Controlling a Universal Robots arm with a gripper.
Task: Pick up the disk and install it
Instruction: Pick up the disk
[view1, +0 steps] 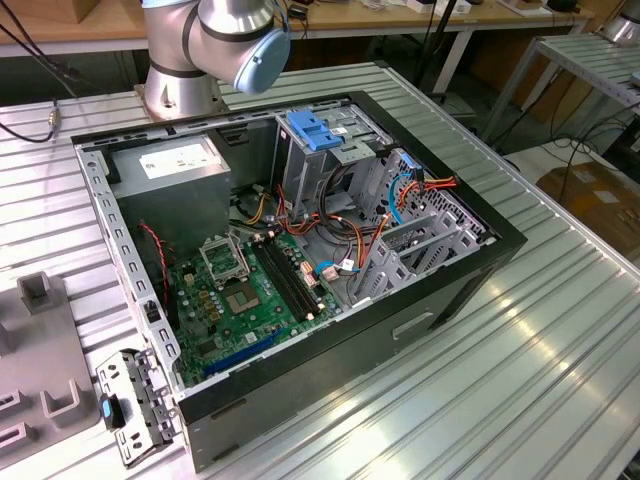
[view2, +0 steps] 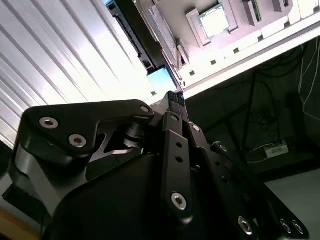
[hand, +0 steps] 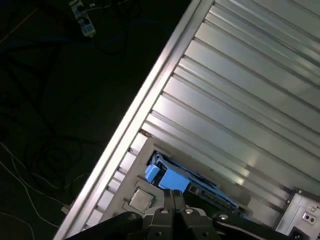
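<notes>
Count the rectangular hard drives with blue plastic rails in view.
1. The rectangular blue-railed disk lies on a grey tray just beyond the gripper in both wrist views. More may be hidden inside the metal cages of the black computer case.

An open computer case (view1: 420, 320) sits on the ribbed metal counter (view1: 560, 340), its green motherboard (view1: 240, 295) exposed. A blue bracket (view1: 312, 130) tops the drive cage (view1: 300, 178) beside the grey power supply (view1: 180, 180). The arm's base (view1: 180, 92) stands just beyond the case.
</notes>
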